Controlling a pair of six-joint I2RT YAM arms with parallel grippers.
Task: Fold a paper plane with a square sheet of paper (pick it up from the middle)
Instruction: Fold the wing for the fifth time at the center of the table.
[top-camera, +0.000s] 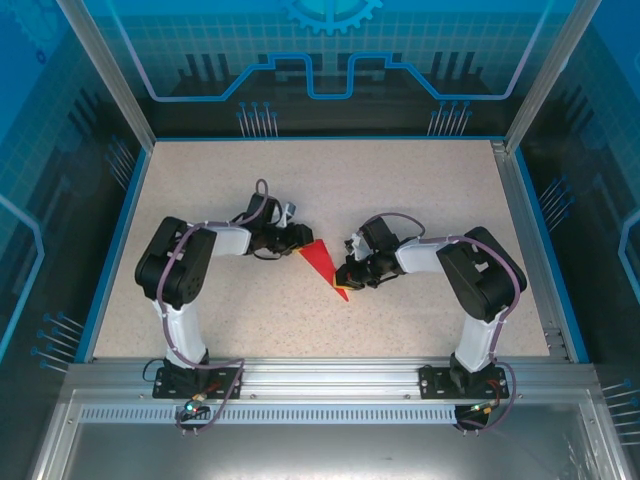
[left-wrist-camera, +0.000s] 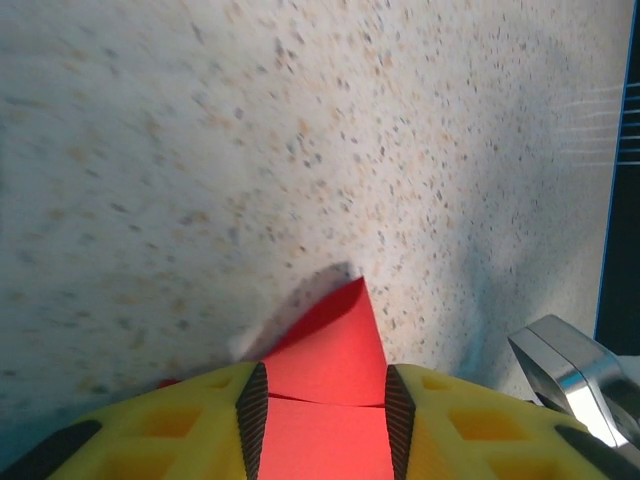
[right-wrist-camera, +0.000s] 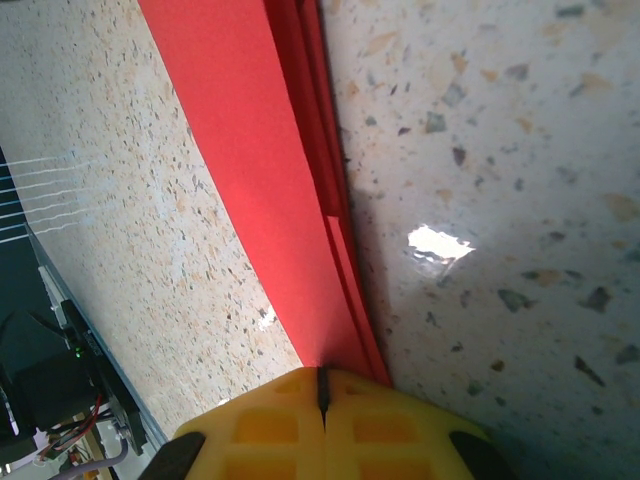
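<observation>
The square sheet of paper (top-camera: 322, 262) is bright red and folded into a narrow pointed wedge, lying on the speckled table between the two arms. My left gripper (top-camera: 297, 245) is at its upper left end. In the left wrist view the jaws (left-wrist-camera: 325, 400) stand apart and the red paper (left-wrist-camera: 335, 350) spans the gap, its point reaching past the fingertips; a sliver of red shows outside the left finger. My right gripper (top-camera: 345, 283) is at the lower right end. Its jaws (right-wrist-camera: 322, 385) are shut on the layered paper (right-wrist-camera: 250, 150), which runs away from them along the table.
The speckled table (top-camera: 420, 190) is bounded by a blue rim and glass walls on three sides. A metal fixture (left-wrist-camera: 570, 365) shows at the right edge of the left wrist view. Both arm bases (top-camera: 200, 375) sit on the aluminium rail at the near edge.
</observation>
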